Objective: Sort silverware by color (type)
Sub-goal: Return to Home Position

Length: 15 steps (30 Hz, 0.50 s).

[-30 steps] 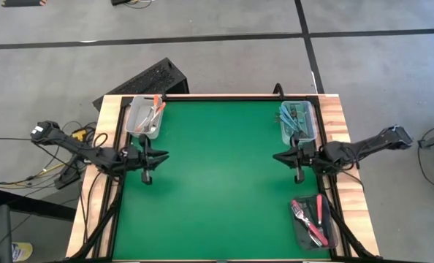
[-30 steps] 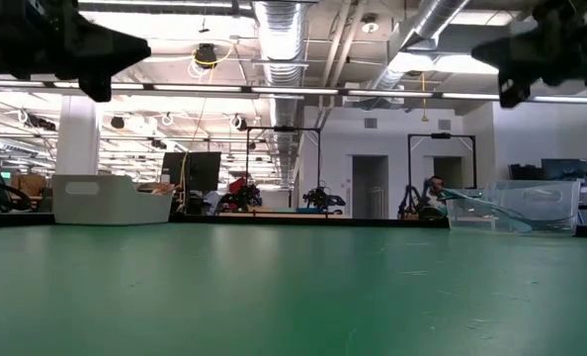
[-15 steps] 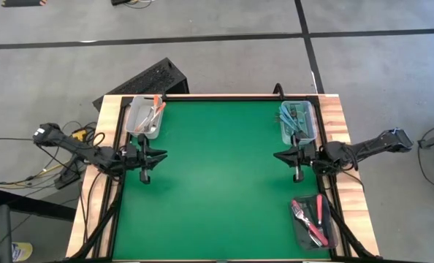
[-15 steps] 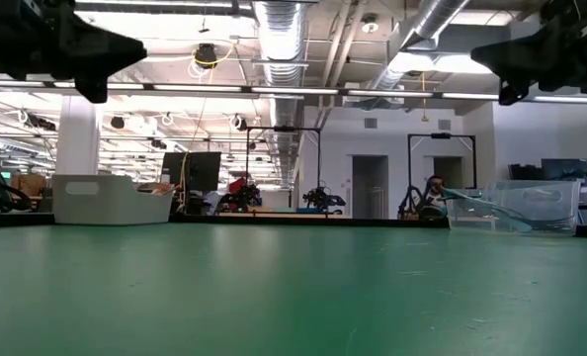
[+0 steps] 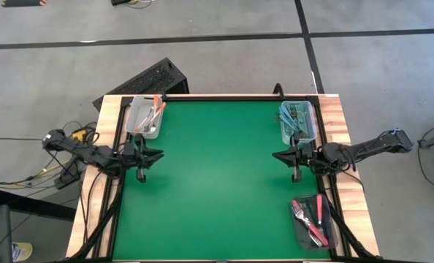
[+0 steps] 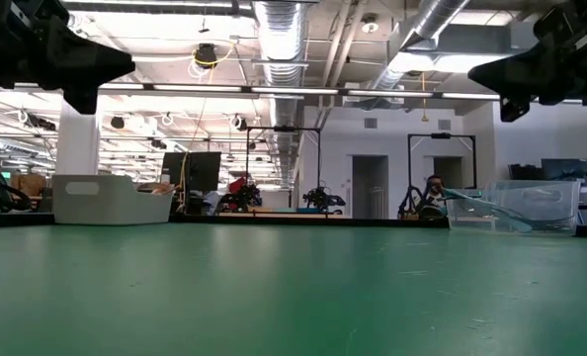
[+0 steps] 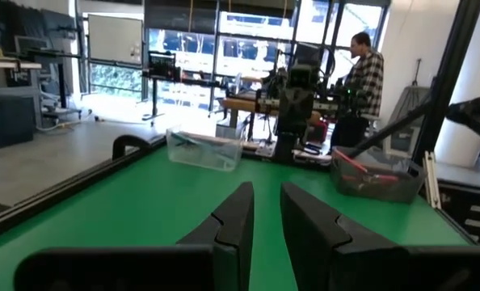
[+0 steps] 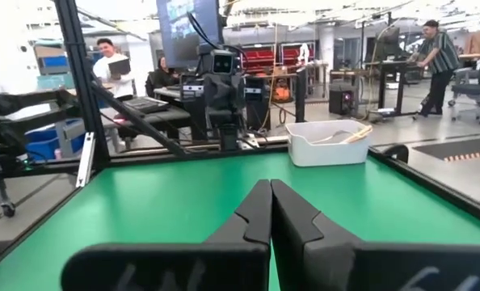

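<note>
Now, silverware [image 5: 297,123] sorted, bring both arms home; left gripper [image 7: 267,194] barely ajar, right gripper [image 8: 271,191] closed, both empty.

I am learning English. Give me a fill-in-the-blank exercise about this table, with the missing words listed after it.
1. The white bin holds forks with ____ handles.
2. The clear bin with the blue forks stands on the ____ arm's side.
3. The right gripper is ____, its fingers touching.
4. The dark bin with the pink-red forks shares its side with the ____ bin.
Missing words: orange, right, shut, clear.
</note>
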Motion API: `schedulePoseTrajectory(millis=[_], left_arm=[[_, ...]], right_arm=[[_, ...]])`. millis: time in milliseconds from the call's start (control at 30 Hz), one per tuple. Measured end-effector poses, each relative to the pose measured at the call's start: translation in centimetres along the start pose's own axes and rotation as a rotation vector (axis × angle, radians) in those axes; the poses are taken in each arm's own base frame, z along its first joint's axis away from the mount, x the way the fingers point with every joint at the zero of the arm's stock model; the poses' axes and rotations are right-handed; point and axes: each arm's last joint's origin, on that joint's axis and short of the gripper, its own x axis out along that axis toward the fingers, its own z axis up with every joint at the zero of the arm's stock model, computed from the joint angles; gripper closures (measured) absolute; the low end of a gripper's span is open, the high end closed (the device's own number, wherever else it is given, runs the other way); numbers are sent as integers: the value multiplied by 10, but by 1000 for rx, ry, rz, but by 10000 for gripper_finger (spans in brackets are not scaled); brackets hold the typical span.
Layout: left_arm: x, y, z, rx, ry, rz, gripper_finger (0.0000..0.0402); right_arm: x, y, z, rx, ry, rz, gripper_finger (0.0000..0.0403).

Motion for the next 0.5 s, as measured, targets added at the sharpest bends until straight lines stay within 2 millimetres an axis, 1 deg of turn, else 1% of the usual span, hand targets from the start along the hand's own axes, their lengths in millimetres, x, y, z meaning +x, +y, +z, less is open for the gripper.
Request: schedulePoseTrajectory(millis=[200,367,500], left_arm=[[-5,4,-6,3,45,14,349],[-4,4,-8,-31,68,31,349],[-4,4,-8,-25,68,31,349]], right_arm=[[-1,2,-1,26,14,11,384],[-1,-3,-11,9,99,-114,383],[-1,-4,-10,75,88,-119,381]])
